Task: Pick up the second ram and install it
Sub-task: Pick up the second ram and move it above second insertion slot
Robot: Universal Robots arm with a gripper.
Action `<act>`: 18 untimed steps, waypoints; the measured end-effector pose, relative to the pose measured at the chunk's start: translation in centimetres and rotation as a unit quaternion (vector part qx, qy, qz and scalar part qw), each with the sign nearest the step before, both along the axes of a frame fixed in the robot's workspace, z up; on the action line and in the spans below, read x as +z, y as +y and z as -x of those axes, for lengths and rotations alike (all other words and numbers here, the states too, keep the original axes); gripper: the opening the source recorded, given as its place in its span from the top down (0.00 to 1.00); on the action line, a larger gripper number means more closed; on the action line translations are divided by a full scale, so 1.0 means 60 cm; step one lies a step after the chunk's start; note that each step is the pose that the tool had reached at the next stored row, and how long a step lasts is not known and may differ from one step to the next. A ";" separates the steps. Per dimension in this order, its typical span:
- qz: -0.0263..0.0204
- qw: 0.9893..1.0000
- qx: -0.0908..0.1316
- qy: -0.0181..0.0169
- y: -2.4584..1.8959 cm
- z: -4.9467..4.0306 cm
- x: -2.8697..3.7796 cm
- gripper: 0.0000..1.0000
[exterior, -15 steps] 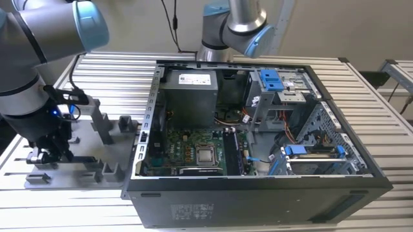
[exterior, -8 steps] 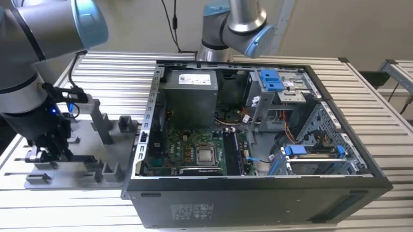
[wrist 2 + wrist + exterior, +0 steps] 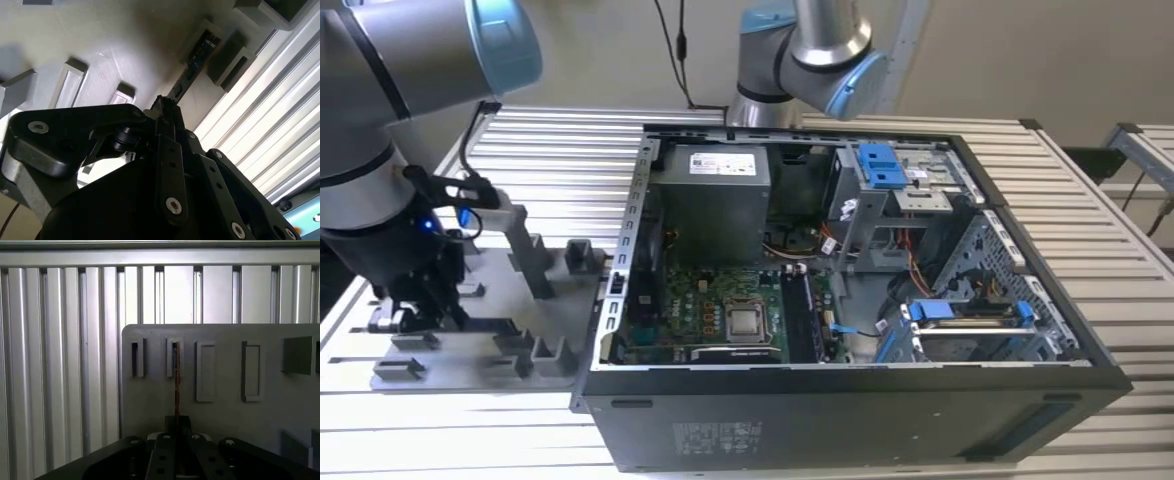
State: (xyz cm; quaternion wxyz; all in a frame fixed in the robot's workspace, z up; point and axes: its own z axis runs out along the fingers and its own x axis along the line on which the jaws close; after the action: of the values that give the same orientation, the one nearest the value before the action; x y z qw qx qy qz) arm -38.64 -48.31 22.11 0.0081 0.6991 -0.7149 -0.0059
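Note:
The second ram [image 3: 192, 67] is a slim dark stick standing on edge on the grey holder plate [image 3: 100, 30], its far end between two grey blocks. In the first wrist view the second ram [image 3: 176, 385] shows edge-on as a thin line running from a holder slot to the fingers. My gripper [image 3: 161, 106] [image 3: 177, 422] is shut on the stick's middle. In the exterior view my gripper [image 3: 411, 315] hangs low over the holder plate [image 3: 480, 300] at the exterior view's left, well away from the computer.
An open computer case [image 3: 854, 400] lies on the slatted metal table, with the green motherboard [image 3: 720, 310] and its long black memory slots [image 3: 801, 315] facing up. A second robot arm [image 3: 807, 50] stands behind the case. Grey blocks and posts rise from the holder plate.

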 end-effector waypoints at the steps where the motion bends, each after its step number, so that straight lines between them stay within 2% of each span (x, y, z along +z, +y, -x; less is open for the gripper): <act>1: 0.000 1.000 0.000 0.000 0.0000 0.000 0.002 0.86; 6: 0.000 1.000 0.000 0.000 0.0000 0.000 0.008 0.86; 18: 0.000 1.000 0.000 0.000 0.0000 0.000 0.013 0.86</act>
State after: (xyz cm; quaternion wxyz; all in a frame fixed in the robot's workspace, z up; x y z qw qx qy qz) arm -38.63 -48.31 22.89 0.0080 0.6991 -0.7149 -0.0059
